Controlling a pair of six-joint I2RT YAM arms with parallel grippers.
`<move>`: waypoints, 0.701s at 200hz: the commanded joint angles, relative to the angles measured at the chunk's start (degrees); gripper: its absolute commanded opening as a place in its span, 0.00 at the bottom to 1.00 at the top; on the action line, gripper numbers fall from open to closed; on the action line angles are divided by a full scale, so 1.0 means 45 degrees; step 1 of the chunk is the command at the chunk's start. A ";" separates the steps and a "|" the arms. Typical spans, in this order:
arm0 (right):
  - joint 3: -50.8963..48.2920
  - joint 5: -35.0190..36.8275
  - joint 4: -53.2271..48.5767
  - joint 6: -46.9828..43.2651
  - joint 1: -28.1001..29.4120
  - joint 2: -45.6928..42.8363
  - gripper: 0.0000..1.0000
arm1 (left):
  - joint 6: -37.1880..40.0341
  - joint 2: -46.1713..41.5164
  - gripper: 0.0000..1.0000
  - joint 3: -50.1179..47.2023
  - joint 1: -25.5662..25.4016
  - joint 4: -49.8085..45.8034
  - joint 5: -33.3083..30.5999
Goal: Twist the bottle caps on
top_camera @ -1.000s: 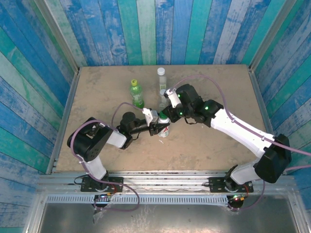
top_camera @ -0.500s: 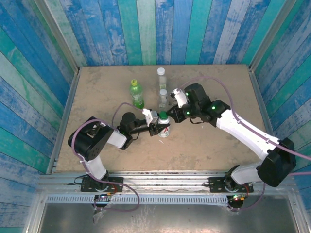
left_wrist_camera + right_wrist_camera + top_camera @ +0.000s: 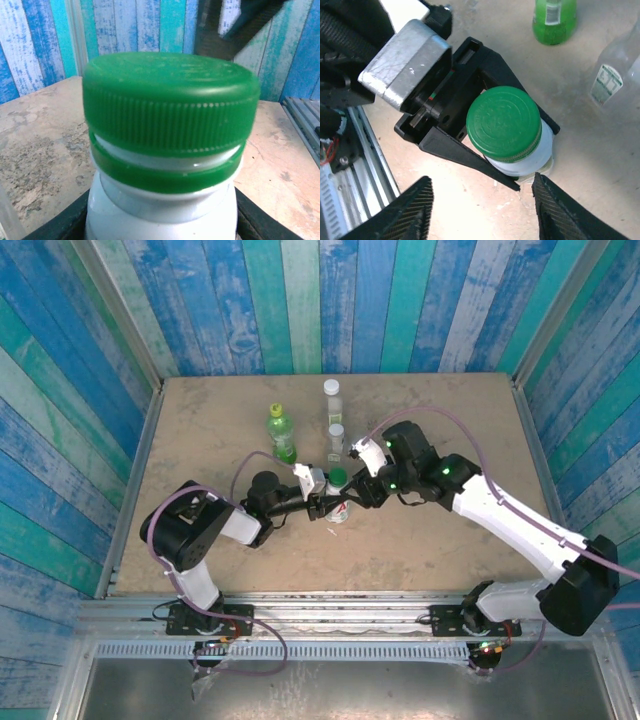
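From above, 4 bottles stand on the worktop (image 3: 450, 410), each with 1 cap on top, so 4 caps. Toward the middle of the far edge are the green bottle (image 3: 283, 443) with the yellow-green cap (image 3: 277, 411), the far clear bottle (image 3: 331, 405) with the far white cap (image 3: 331, 386), and the near clear bottle (image 3: 336, 447) with the near white cap (image 3: 336, 429). At the worktop's middle the left gripper (image 3: 330, 502) clamps the white bottle (image 3: 340, 512), which wears the dark green cap (image 3: 339, 477). The right gripper (image 3: 358, 488) is just beside that cap.

In the left wrist view, the dark green cap (image 3: 170, 102) sits on the white bottle's neck (image 3: 160, 210), with a white strip showing above a green ring.

In the right wrist view, the right gripper (image 3: 481, 179) is spread wide and holds nothing, its 2 fingers (image 3: 410, 210) apart from the cap (image 3: 503, 123).
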 commanded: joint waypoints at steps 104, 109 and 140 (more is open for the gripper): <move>0.1591 -0.1029 -0.2105 -0.7745 -0.0264 0.0600 0.52 | 0.0766 -0.0359 0.52 0.0638 -0.0402 -0.2495 0.2377; 0.1663 -0.1022 -0.2141 -0.7742 -0.0276 0.0717 0.52 | 0.0759 -0.0349 0.52 0.0653 -0.0402 -0.2495 0.2373; 0.1910 -0.1013 -0.2241 -0.7848 -0.0333 0.1291 0.56 | 0.0842 -0.0300 0.52 0.0675 -0.0402 -0.2590 0.2363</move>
